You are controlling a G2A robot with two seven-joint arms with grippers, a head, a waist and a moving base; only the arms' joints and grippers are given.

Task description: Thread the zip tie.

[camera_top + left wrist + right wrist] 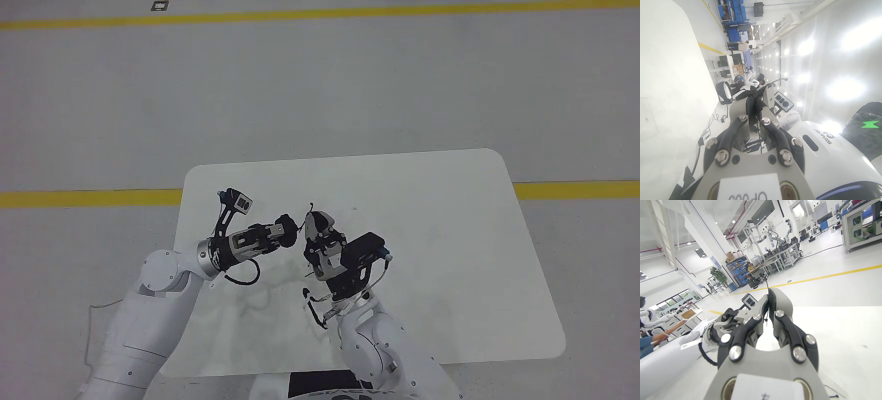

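Observation:
The zip tie [311, 211] is a thin black strip held above the middle of the white table [450, 250]. My right gripper [768, 302] is shut on the zip tie [767, 286]; one end pokes out past its fingertips and a short piece hangs between the fingers. My left gripper [754, 102] meets it tip to tip from the left, its pads pressed together on a black strand of the zip tie [759, 126]. From above, the left gripper [289, 229] and right gripper [318, 230] nearly touch.
The table's right half [470, 290] is bare white surface. A small dark speck [864, 345] lies on the table, and a short black piece [833, 396] lies on it close to the right arm. Yellow floor lines [560, 189] run past the table.

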